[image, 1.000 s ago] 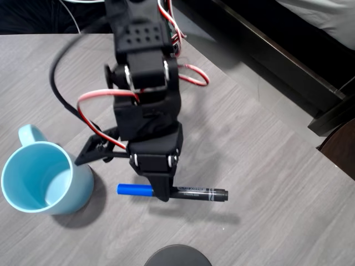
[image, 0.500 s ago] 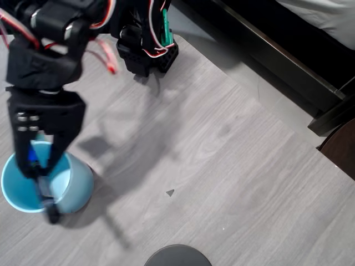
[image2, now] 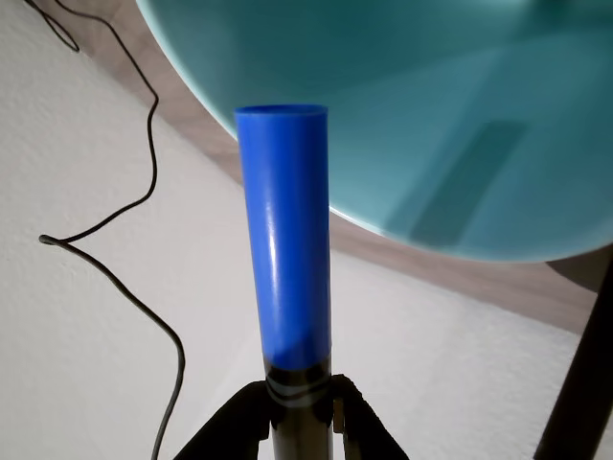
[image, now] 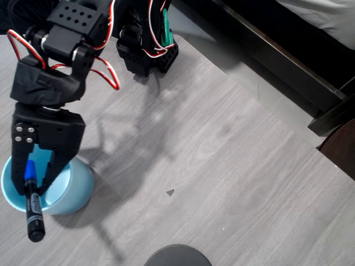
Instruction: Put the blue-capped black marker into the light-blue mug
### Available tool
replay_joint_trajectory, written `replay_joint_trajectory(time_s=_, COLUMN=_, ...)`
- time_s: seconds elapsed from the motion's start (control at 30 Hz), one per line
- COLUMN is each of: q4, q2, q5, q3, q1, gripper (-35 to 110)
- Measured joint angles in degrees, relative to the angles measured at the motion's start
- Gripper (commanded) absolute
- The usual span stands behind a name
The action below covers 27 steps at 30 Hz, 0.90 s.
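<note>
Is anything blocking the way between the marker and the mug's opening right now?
Nothing visible. The gripper holds the marker over the mug, blue cap over the opening, black end past the near rim in the overhead view. The wrist view shows the cap and nothing across the mug's inside.

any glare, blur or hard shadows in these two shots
Overhead view: sharp, no motion blur; the arm throws a soft grey shadow across the table to its right, and the mug casts a darker one below it. Wrist view: the marker cap is crisp with a pale streak of glare down it; the mug's inside carries a soft-edged darker band and looks slightly blurred.
</note>
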Motion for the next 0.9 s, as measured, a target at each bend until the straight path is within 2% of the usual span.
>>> replay_joint_trajectory(time_s=0.6, q4=-7.4, q2=-0.1, q5=0.4, q3=8.3, q1=-0.2, gripper=1)
replay_joint_trajectory(time_s=0.9, q4=-7.8, q2=0.0, q5=0.4, q3=9.0, q1=-0.3, gripper=28)
